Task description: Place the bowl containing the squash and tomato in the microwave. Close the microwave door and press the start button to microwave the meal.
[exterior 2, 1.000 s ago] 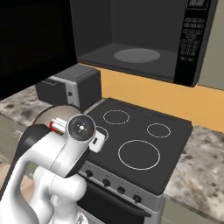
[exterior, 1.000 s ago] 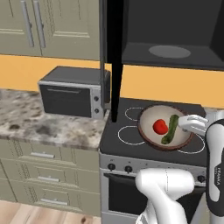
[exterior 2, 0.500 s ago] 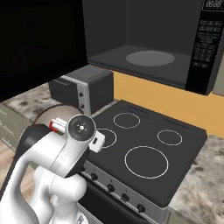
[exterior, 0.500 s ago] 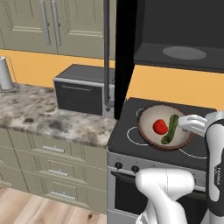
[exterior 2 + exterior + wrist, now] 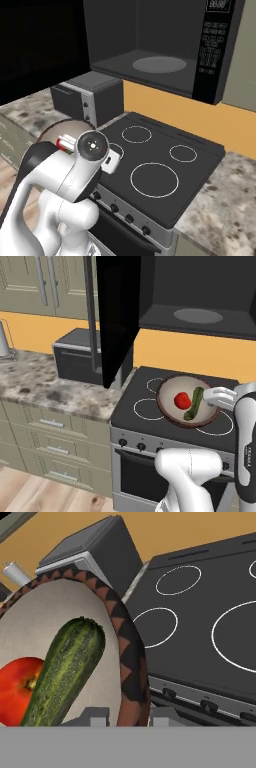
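Observation:
My gripper is shut on the right rim of the bowl, holding it level above the stove. Inside the bowl lie the red tomato and the green squash, side by side. In the hand view the dark patterned rim of the bowl runs down between the two fingertips of the gripper, with the squash and tomato to its left. The microwave hangs above the stove with its cavity open. The microwave door stands swung out to the left. The bowl peeks out behind my arm.
The black stove with ring burners lies under the bowl. A grey-topped toaster oven sits on the speckled counter to the left, below the open door. The microwave's button panel is on its right side.
The whole picture has shifted sideways, so the base has driven and the cameras moved with it. The bowl keeps its place in the gripper and its contents have not moved.

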